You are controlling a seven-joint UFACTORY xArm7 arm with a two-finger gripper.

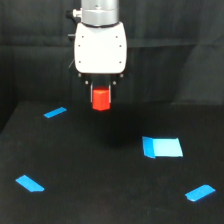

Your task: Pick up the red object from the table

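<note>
Jaws of the gripper (101, 95) clench the red object (101, 99), which hangs upright above the black table (100, 170), clear of it. Blue patches (162, 147) lie flat on the table.

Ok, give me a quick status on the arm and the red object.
Gripper shut on the red object, jaws closed on its sides. Object lifted off the table. Blue patches lie flat below, nothing in the way.
</note>
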